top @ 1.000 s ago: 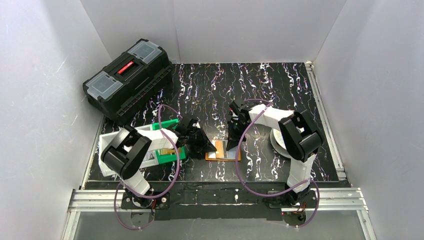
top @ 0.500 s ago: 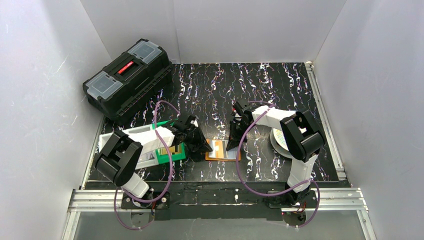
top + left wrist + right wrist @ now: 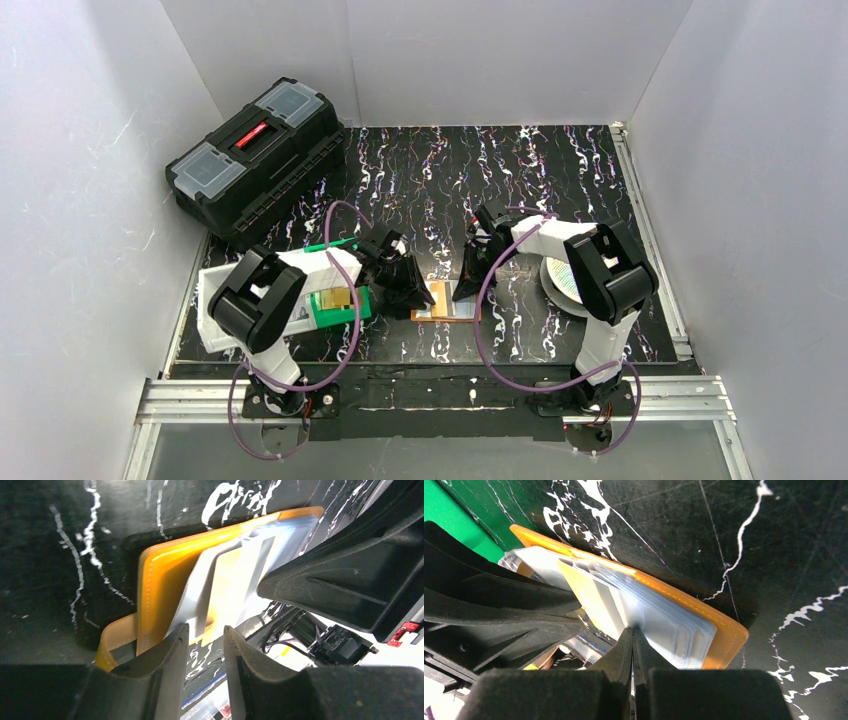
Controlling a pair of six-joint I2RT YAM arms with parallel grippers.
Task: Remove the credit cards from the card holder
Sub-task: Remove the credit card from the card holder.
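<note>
The card holder (image 3: 446, 306) lies open on the table (image 3: 520, 180), a gold-yellow card (image 3: 591, 597) in its clear pockets. The left gripper (image 3: 206, 632) is narrowly parted at its edge. The right gripper (image 3: 632, 630), pressed together, touches the pockets.

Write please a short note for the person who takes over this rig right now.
Left gripper: open, narrow gap, tips at the card holder's edge.
Right gripper: shut, tips at the clear pockets; whether it pinches a card is not visible.
Card holder lies open on the table between both grippers; a gold card sits in a pocket.
Done: holder opened. Something gold lies in the green bin, perhaps a card.
To do: pull out the remaining cards.
</note>
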